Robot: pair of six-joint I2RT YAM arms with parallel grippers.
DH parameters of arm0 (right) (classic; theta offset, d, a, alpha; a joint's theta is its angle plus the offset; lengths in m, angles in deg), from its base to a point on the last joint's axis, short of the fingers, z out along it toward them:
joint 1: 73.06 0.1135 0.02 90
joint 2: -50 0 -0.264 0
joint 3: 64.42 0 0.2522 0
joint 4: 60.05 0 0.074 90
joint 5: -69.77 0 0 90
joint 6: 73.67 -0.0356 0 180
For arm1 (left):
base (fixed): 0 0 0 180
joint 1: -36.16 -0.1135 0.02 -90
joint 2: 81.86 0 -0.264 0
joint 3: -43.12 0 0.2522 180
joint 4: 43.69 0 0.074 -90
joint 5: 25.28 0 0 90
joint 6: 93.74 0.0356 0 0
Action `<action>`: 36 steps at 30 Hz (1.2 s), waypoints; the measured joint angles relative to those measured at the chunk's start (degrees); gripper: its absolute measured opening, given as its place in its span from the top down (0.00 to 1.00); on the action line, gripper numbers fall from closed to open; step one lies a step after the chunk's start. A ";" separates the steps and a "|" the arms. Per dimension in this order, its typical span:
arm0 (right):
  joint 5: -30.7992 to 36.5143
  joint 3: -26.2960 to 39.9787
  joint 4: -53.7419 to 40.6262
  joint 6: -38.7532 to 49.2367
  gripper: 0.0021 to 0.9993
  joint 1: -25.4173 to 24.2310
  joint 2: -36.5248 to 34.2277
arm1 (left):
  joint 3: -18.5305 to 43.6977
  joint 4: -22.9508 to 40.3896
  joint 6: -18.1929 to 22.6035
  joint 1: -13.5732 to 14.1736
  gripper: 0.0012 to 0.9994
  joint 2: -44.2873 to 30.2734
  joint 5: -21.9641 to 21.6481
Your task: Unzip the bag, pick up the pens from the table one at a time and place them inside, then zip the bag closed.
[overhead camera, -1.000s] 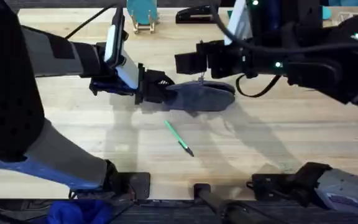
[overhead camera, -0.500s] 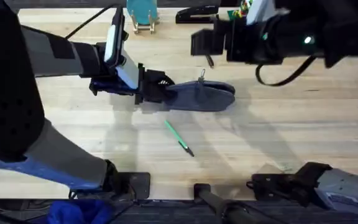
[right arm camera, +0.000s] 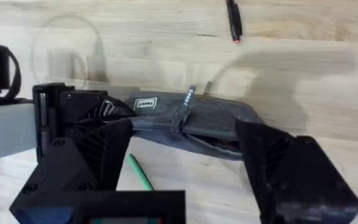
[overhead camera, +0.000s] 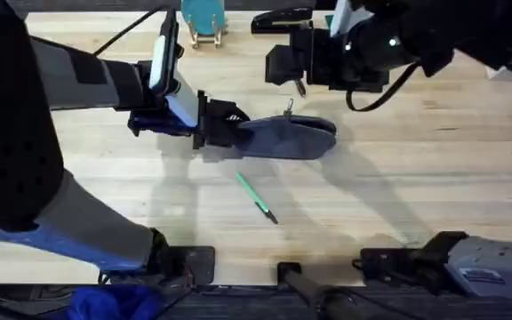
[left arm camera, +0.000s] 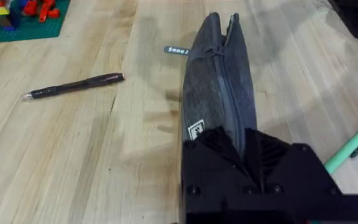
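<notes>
The blue-grey bag (overhead camera: 287, 138) lies across the middle of the table (overhead camera: 416, 178), its pull tab (overhead camera: 289, 108) standing up near the middle. My left gripper (overhead camera: 222, 130) is shut on the bag's (left arm camera: 219, 93) left end. The right gripper (overhead camera: 278, 67) hovers open behind the bag, above the table, with nothing between its fingers (right arm camera: 107, 152). Below it I see the bag (right arm camera: 191, 121) and its pull tab (right arm camera: 185, 102). The black pen (left arm camera: 73, 86) lies behind the bag, partly under the right gripper. In front of the bag lies the green pen (overhead camera: 256, 197).
A black stapler (overhead camera: 278, 18) and a teal stand (overhead camera: 203, 22) sit at the table's back edge. A green baseplate with toy bricks (left arm camera: 17, 15) lies beyond the black pen. Bare wood stretches along the right and front of the table.
The right gripper has moved level away from the pull tab, toward the back of the table. The left gripper, bag and green pen have stayed put.
</notes>
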 joint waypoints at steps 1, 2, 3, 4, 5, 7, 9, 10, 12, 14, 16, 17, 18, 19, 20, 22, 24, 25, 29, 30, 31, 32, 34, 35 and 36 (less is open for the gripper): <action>0.00 0.00 0.42 0.00 0.00 0.00 0.02 | 0.00 0.00 -0.02 0.00 0.96 -0.02 0.00; 0.00 0.03 1.11 0.00 0.00 0.00 0.02 | 0.00 0.00 -0.01 0.00 0.96 -0.02 -0.01; 0.00 0.07 1.65 0.00 0.00 0.00 0.02 | 0.00 0.00 0.00 0.00 0.96 -0.02 -0.02; 0.00 0.09 1.97 0.00 0.00 0.00 0.02 | 0.00 0.00 0.00 0.00 0.96 0.00 0.00; 0.01 0.11 1.97 0.00 0.00 0.00 0.02 | 0.00 0.00 -0.01 0.00 0.96 -0.02 0.00; 0.00 0.11 1.90 0.00 0.00 0.00 0.02 | 0.00 0.00 0.00 0.02 0.96 -0.02 0.00; 0.00 0.11 1.90 -0.02 0.00 0.00 0.02 | 0.00 0.00 -0.01 0.04 0.96 -0.02 -0.02; 0.00 0.11 1.88 -0.02 0.00 0.00 0.02 | 0.00 0.00 0.00 0.04 0.96 -0.02 0.00; 0.01 0.11 1.90 -0.02 0.00 0.00 0.01 | 0.00 0.00 0.00 0.04 0.96 -0.02 -0.02; 0.02 0.17 1.90 -0.02 0.00 0.00 -0.15 | 0.00 0.00 -0.01 0.04 0.96 -0.02 -0.02; 0.02 0.39 1.90 -0.04 0.00 0.00 -0.86 | 0.00 0.00 -0.01 0.04 0.96 -0.02 -0.02; 0.02 0.46 1.97 -0.04 0.00 0.00 -1.45 | 0.00 0.00 -0.02 0.04 0.96 -0.02 -0.02; 0.04 0.50 1.95 -0.20 0.00 0.00 -2.12 | 0.00 0.00 -0.02 0.04 0.96 -0.02 -0.01; 0.04 0.50 1.91 -0.22 0.00 0.00 -2.76 | 0.00 0.00 -0.01 0.04 0.96 -0.02 -0.02; 0.04 0.50 1.90 -0.28 0.00 0.00 -3.30 | 0.00 0.00 0.00 0.04 0.96 -0.02 -0.02; 0.03 0.50 1.92 -0.61 0.00 0.00 -4.50 | 0.00 0.00 0.00 0.04 0.96 -0.02 -0.02; 0.02 0.50 1.92 -1.02 0.00 0.00 -5.45 | 0.00 0.00 0.00 0.04 0.96 -0.02 -0.02; 0.01 0.50 1.92 -1.23 0.00 0.00 -5.91 | 0.00 0.00 -0.01 0.04 0.96 -0.02 -0.01; 0.00 0.50 1.90 -2.13 0.00 0.00 -7.46 | 0.00 0.00 -0.01 0.04 0.96 -0.02 -0.01; 0.00 0.50 1.90 -2.36 0.00 0.00 -7.73 | 0.00 0.00 -0.02 0.04 0.96 -0.02 -0.02; 0.00 0.50 1.90 -2.54 0.00 0.00 -7.92 | 0.00 0.00 0.00 0.04 0.96 -0.02 0.00; 0.00 0.50 1.90 -2.78 0.00 0.00 -8.12 | 0.00 0.00 -0.02 0.04 0.96 -0.02 -0.01; 0.00 0.50 1.92 -2.99 0.00 0.06 -8.47 | 0.00 0.00 0.00 0.04 0.96 -0.02 0.00; 0.00 0.50 1.92 -3.15 0.00 0.11 -8.67 | 0.00 0.00 0.00 0.04 0.96 -0.02 0.00; 0.00 0.50 1.92 -3.31 0.00 0.22 -8.89 | 0.00 0.00 0.00 0.04 0.96 -0.02 0.00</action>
